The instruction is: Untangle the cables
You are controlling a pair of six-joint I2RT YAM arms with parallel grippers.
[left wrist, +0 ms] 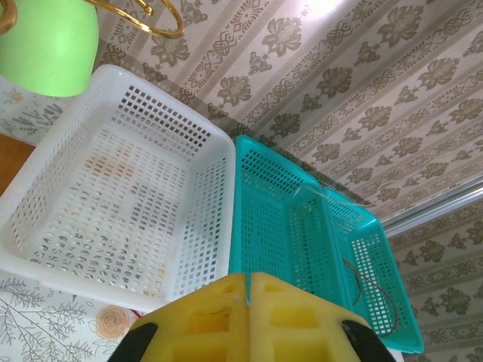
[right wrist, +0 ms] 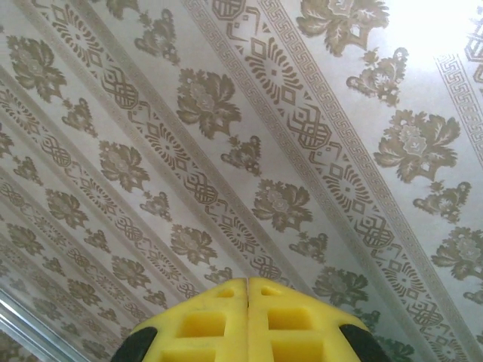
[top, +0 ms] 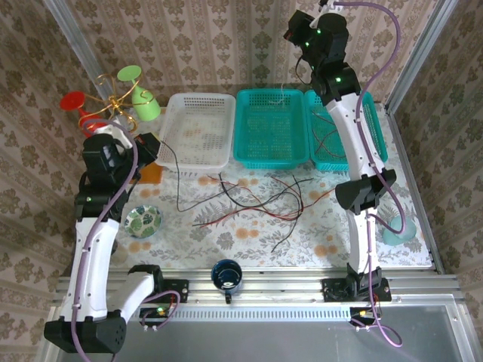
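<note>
Although one red cable [top: 325, 140] already lies in the teal basket [top: 377, 139] at the far right corner of the worktop [top: 339, 245], you have most of the job ahead. The cables [top: 253, 202], thread-thin red and black strands, lie crossed over one another in a loose sprawl at the middle of the worktop, just in front of the baskets. The white basket [top: 192, 113] at the far left edge holds no wire that can be made out. The middle teal basket [top: 268, 132] shows at most a pale strand at its far rim, too faint to be sure. Your left claw [left wrist: 248, 280] has its yellow pads pressed together beside the white basket; from above, a black cable [top: 178, 188] runs right up to it, so it looks to be pinching that end. Your right claw [right wrist: 248, 283], raised high toward the wall, is likewise closed, and you cannot tell whether anything lies between its pads. Expect limp, slightly springy wire that snags at each crossing. The baskets look like rigid perforated plastic, and the worktop wears a smooth floral cloth.
</note>
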